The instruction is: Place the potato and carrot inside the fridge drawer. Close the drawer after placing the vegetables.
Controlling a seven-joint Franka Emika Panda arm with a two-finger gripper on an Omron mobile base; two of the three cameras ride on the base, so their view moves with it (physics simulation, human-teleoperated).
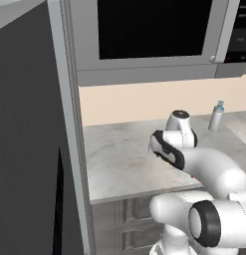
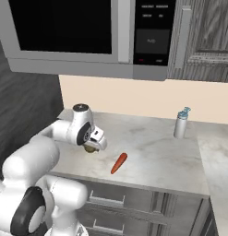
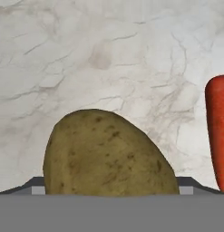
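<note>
The olive-brown potato (image 3: 109, 154) sits between my gripper's (image 3: 111, 189) jaws, and its sides touch both fingers. From the right base view the potato (image 2: 91, 148) is tucked under the hand, low over the marble counter (image 2: 152, 152), with my gripper (image 2: 92, 145) shut on it. The red-orange carrot (image 2: 119, 163) lies flat on the counter just right of the hand; its blunt end shows as the carrot (image 3: 217, 136) at the right edge of the hand view. The fridge (image 1: 25, 149) is the dark wall at the left. The fridge drawer is out of view.
A grey spray bottle (image 2: 181, 123) stands at the back right of the counter. A microwave (image 2: 78, 32) hangs above it. Cabinet drawers (image 2: 115, 203) run under the counter's front edge. My own elbow (image 1: 214, 169) rises at the lower right of the left base view.
</note>
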